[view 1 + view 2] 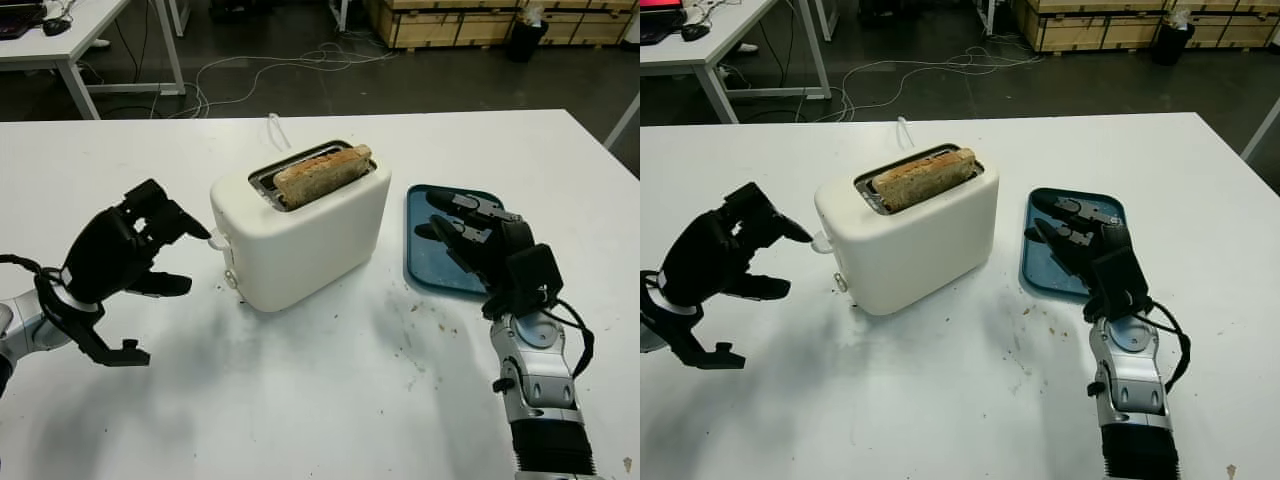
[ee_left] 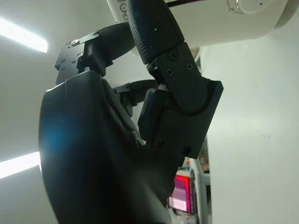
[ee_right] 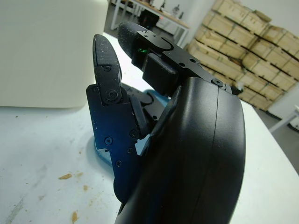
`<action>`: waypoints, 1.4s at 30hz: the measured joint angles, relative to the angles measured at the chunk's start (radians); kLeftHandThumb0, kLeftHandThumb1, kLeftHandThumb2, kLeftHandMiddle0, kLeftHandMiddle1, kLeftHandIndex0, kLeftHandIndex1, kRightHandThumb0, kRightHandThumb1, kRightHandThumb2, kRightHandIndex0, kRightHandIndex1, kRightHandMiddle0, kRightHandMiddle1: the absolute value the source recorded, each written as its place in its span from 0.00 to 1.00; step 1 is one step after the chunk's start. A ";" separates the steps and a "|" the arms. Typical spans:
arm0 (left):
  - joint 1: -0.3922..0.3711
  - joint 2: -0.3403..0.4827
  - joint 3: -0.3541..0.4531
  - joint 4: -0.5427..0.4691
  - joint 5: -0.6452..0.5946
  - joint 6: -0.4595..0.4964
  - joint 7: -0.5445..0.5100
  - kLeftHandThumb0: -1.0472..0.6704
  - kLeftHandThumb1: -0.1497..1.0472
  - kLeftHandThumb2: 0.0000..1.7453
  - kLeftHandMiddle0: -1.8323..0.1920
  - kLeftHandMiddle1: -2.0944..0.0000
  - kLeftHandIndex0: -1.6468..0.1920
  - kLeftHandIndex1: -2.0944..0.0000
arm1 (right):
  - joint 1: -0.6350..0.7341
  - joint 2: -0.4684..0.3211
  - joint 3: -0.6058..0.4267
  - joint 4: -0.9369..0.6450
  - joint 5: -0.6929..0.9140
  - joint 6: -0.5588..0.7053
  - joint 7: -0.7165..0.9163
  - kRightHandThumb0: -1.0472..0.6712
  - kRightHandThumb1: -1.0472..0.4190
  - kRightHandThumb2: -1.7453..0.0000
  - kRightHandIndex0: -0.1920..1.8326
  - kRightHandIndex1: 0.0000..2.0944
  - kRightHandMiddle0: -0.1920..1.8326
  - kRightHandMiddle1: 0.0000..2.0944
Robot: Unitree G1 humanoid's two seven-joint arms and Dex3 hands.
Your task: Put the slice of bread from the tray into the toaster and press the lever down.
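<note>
A white toaster (image 1: 310, 235) stands in the middle of the table. A browned slice of bread (image 1: 320, 175) sits in its slot with the top edge sticking out. The small white lever (image 1: 218, 240) is on the toaster's left end, high up. My left hand (image 1: 190, 255) is open just left of that end, with its upper fingertip right by the lever; I cannot tell if they touch. To the toaster's right lies the dark teal tray (image 1: 425, 270). My right hand (image 1: 445, 222) hovers open over the tray, holding nothing.
Bread crumbs (image 1: 412, 335) are scattered on the white table between the toaster and the tray. A white cable (image 1: 277, 130) runs off behind the toaster. Beyond the table's far edge are the floor, a desk (image 1: 80, 40) and wooden crates (image 1: 470, 20).
</note>
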 measured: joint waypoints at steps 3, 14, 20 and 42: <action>0.000 0.000 0.001 -0.001 0.000 0.000 0.000 0.07 0.89 0.56 0.86 0.17 0.90 0.23 | 0.000 0.000 0.000 0.000 0.000 0.000 0.000 0.33 0.09 0.93 0.53 0.27 0.61 0.00; 0.000 -0.001 0.001 -0.011 0.000 0.000 -0.001 0.07 0.89 0.56 0.89 0.17 0.90 0.27 | -0.006 0.000 0.000 0.000 0.000 0.000 0.000 0.33 0.09 0.94 0.54 0.27 0.61 0.00; 0.000 -0.001 0.001 -0.021 0.000 -0.008 -0.006 0.07 0.89 0.56 0.90 0.17 0.90 0.32 | -0.008 0.000 0.000 0.000 0.000 0.000 0.000 0.33 0.09 0.94 0.54 0.28 0.61 0.00; 0.000 -0.025 0.002 -0.051 0.000 -0.033 -0.038 0.07 0.89 0.56 0.91 0.17 0.90 0.29 | -0.008 0.000 0.001 0.000 0.000 0.000 0.000 0.33 0.09 0.94 0.54 0.28 0.61 0.00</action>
